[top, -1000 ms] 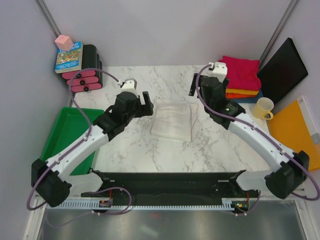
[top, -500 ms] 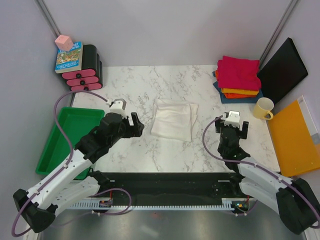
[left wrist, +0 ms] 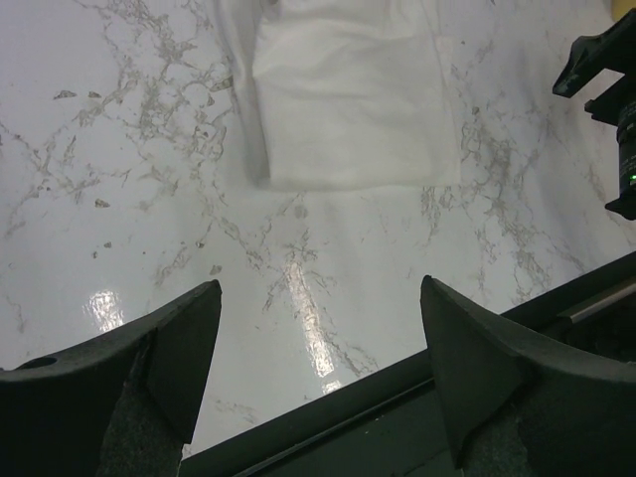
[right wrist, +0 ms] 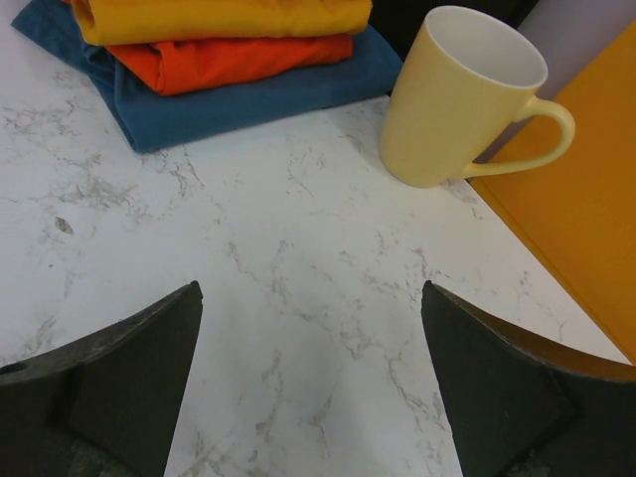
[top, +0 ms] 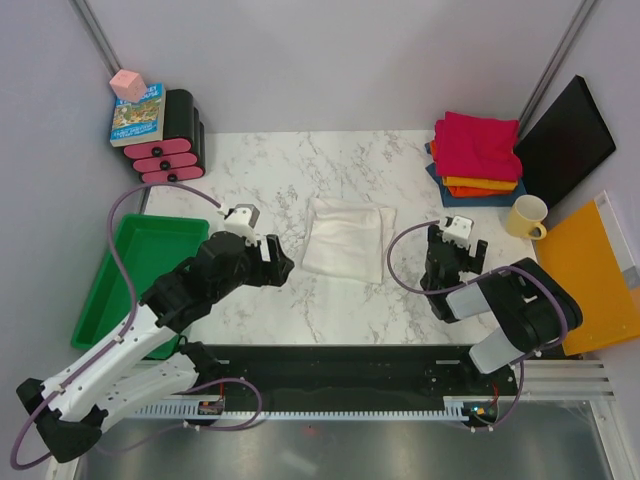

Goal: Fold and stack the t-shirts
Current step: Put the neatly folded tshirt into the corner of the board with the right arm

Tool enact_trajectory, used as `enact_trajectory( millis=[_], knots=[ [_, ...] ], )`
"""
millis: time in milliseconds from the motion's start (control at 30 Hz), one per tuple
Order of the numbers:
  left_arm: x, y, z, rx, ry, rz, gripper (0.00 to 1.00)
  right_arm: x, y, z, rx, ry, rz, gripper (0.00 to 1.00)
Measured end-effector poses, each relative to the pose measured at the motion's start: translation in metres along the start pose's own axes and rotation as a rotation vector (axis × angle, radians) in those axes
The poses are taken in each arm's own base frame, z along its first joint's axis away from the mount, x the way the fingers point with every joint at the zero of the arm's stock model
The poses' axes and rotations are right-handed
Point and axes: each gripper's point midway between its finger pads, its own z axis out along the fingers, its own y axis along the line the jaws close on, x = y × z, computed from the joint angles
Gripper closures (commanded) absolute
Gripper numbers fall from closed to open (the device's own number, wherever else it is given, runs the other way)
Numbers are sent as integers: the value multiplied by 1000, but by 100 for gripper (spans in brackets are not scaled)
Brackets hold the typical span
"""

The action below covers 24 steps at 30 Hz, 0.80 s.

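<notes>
A: First entry, left side?
B: Left gripper (left wrist: 318,298), above bare table (top: 300,170); jaws released, nothing held.
A: Centre?
B: Off-white t-shirt (top: 347,238), folded, flat on the table between both grippers, touching neither.
A: Right?
B: Right gripper (right wrist: 310,298), jaws released, empty. Behind it, stack of folded t-shirts (top: 478,150), magenta topmost, orange and dark blue beneath. Yellow mug (top: 527,216) just beside.

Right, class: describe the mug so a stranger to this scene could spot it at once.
Go to the far right corner of the marble table, where a stack of folded t-shirts lies. Between that stack and the flat orange board stands the mug: pale yellow, upright, the only rounded, handled thing there.
</notes>
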Motion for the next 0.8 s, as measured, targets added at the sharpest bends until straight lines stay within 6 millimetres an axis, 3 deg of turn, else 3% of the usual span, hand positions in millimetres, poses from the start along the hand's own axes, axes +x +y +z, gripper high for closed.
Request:
enact_trajectory(
  millis=[233, 500, 600, 700, 800],
  knots=[
    [0, -2, 6, -16, 11, 6, 14, -16, 23, 17, -82, -19, 26, 2],
    [42, -18, 37, -39, 170, 30, 16, -6, 27, 53, -327, 50, 106, 2],
    [57, -29, 40, -27, 212, 60, 16, -4, 37, 39, -457, 13, 133, 2],
    [62, -39, 39, -8, 222, 85, 16, 26, 45, 6, -603, 49, 92, 2],
    [62, -47, 37, 7, 218, 95, 17, 15, 54, 10, -635, 33, 110, 2]
  ],
)
